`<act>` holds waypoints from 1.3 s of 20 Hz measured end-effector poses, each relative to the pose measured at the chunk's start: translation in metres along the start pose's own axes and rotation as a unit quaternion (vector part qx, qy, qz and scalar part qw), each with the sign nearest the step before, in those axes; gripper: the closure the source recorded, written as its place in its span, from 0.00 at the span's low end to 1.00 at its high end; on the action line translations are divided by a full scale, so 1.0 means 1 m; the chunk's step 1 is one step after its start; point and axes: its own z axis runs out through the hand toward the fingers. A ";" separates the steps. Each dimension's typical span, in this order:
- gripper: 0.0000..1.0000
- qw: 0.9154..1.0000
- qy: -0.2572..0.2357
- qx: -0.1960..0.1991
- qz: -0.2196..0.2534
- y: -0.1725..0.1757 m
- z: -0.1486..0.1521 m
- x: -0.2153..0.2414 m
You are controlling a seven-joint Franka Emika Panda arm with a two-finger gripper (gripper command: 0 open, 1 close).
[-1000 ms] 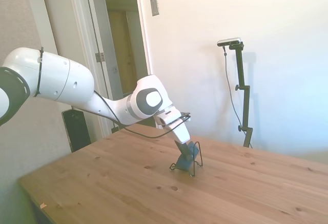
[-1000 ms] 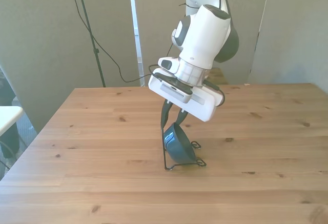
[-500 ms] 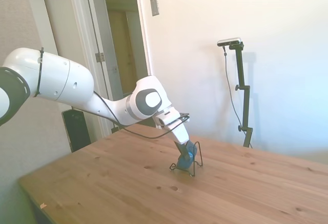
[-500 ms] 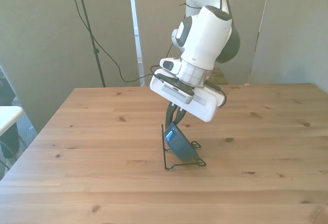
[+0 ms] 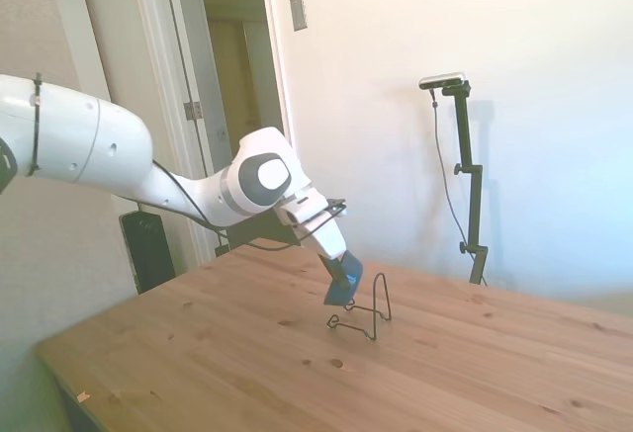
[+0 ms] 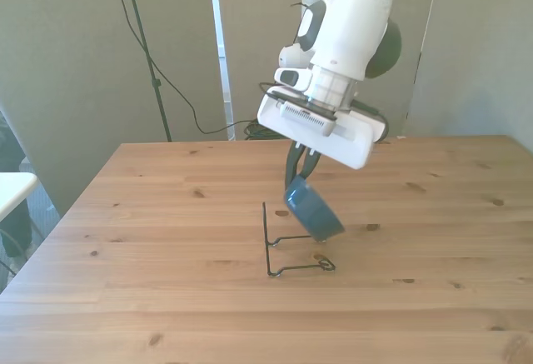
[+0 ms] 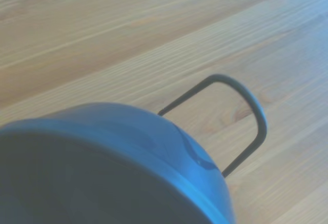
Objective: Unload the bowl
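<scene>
Side view: the white arm reaches in from the picture's left and angles down toward the wooden table. The gripper is clenched on the rim of the blue bowl, which hangs tilted at the fingertips, directly below and touching them. The bowl is held in the air above the table. The thin wire stand sits on the table just below and beside the bowl; from this angle the bowl appears clear of the stand's upright loop, though the gap is small.

Front view: the gripper points downward from under its broad white housing, and the dark fingers close onto the upper edge of the bowl. The bowl hangs tilted, its underside facing the camera and toward the front view's right. The wire stand rests on the table beneath, with its upright post toward the front view's left of the bowl. The bowl is lifted off the stand's base; no contact between them can be seen.

Wrist view: the bowl fills the near field, out of focus, with its rim and dark interior showing. Beyond it, one rounded loop of the wire stand lies against the table planks.
</scene>
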 end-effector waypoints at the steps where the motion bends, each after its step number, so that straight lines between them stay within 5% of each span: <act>1: 1.00 1.000 -0.004 0.007 -0.009 0.001 -0.009 -0.012; 8: 1.00 0.986 -0.122 0.047 -0.100 0.018 -0.030 -0.107; 17: 1.00 0.955 -0.277 0.008 -0.108 0.069 0.052 -0.093; 18: 0.00 0.954 -0.280 0.002 -0.105 0.071 0.062 -0.087; 26: 0.00 0.955 -0.277 0.001 -0.105 0.067 0.078 -0.080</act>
